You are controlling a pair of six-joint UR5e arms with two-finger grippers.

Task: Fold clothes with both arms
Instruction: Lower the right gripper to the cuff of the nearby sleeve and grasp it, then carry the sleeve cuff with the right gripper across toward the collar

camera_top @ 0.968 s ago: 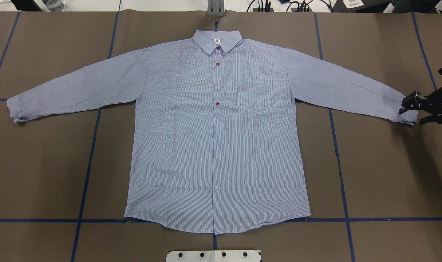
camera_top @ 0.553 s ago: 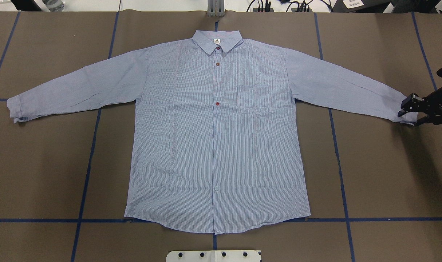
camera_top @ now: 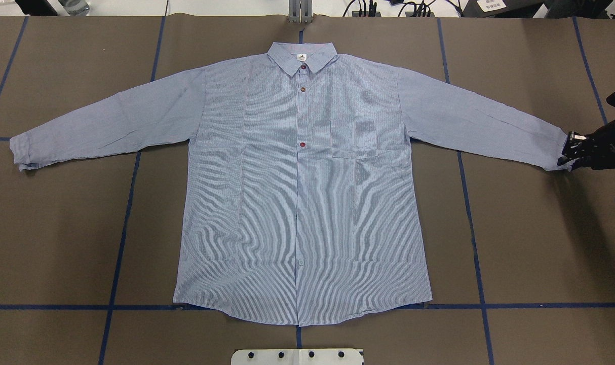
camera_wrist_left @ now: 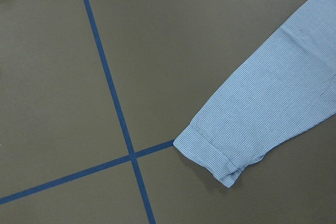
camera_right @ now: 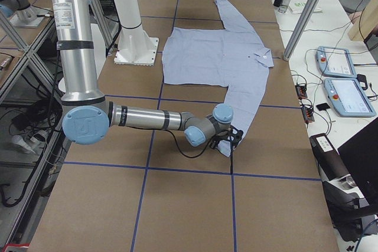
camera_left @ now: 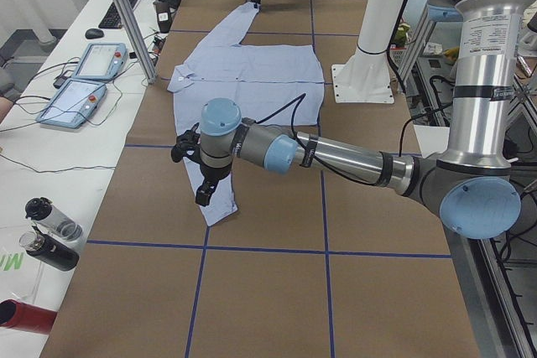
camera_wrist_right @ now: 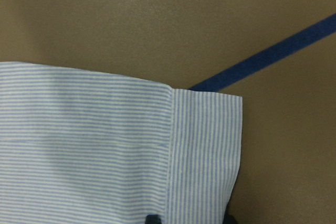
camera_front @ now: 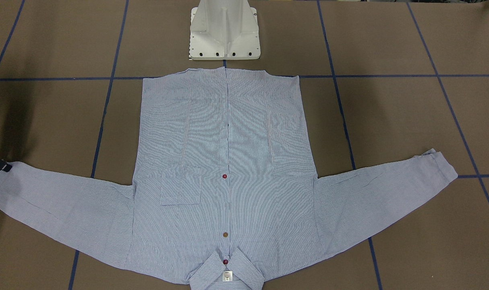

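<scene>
Right pincer point(camera_top: 571, 154) clamped onto shirt point(camera_top: 302, 192) cuff point(camera_top: 565, 149); left pincer point(camera_left: 205, 175) state untellable.

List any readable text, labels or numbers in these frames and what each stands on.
None reads legibly.
Neck label inside the shirt collar: print too small.
Sticker on the right arm's upright column: blurred.
Sticker on the left arm's column: blurred.
Paper sheet beyond the table's far edge: unreadable.

Overhead and facing views share the shirt point(camera_top: 297, 192).
</scene>
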